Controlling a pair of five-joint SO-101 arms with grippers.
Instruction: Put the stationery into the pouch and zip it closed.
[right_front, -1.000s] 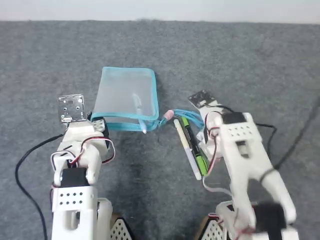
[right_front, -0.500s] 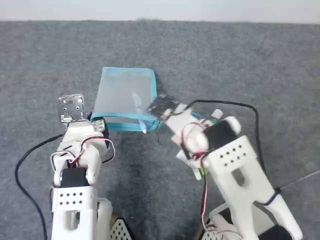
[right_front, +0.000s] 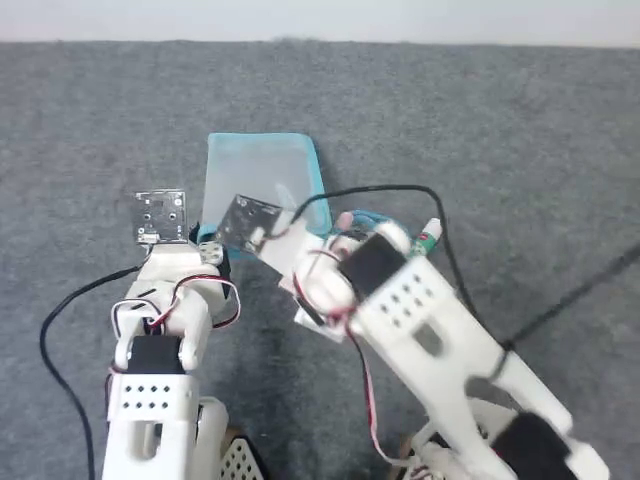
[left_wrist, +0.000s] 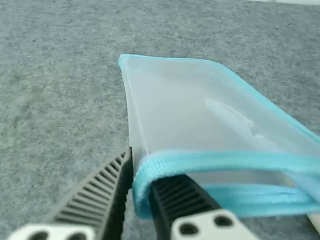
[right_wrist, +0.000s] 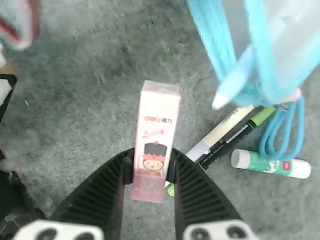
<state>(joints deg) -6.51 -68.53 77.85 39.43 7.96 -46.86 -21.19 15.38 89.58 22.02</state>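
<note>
Pouch (right_front: 262, 168) lies on the grey mat (right_front: 500, 120) with my left gripper (left_wrist: 140, 175) pinching its blue zip edge (left_wrist: 210, 161), while my right gripper (right_wrist: 151, 159) clamps 1 pink eraser (right_wrist: 157, 127), so I should aim it end-first at the mouth before releasing.

Robotics lab bench: grey felt tabletop (right_front: 520, 120), white left arm (right_front: 155, 355), right arm (right_front: 425, 315), exposed cable (right_front: 43, 338), pale wall (right_front: 400, 18) behind.

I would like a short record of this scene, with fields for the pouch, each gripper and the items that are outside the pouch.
pouch: lies on the grey mat
left gripper: shut on the pouch's blue edge
right gripper: shut on a pink eraser, above the mat
outside pouch: two pens and a glue stick, on the mat
</note>
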